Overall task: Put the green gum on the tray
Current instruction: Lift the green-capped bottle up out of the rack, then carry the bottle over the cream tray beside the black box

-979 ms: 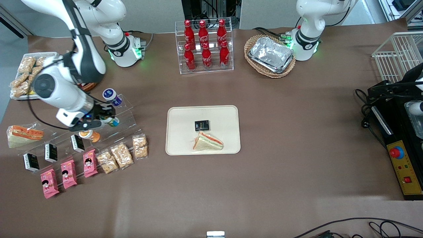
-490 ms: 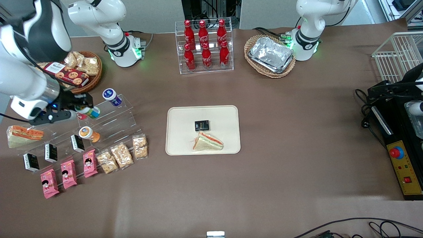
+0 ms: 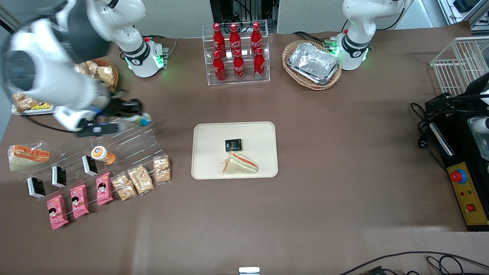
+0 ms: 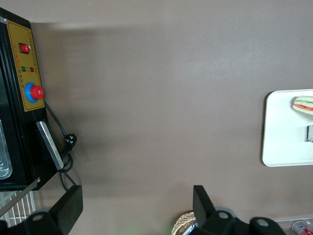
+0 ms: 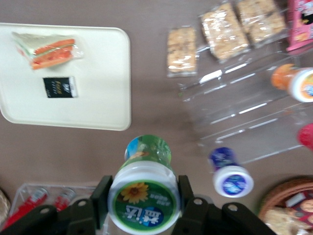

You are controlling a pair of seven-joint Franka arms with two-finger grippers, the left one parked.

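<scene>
Green gum (image 5: 145,191) bottle, white lid with green sunflower print, clamped in the gripper (image 3: 139,116) at left of the front view, cream tray (image 3: 208,160) at centre, flat, rounded corners

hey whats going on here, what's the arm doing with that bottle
The right arm's end effector is shut on the green gum, holding it in the air above the clear display stand, at the working arm's end of the table. The tray sits mid-table and already carries a wrapped sandwich and a small black packet. The gum is not on the tray yet.
</scene>
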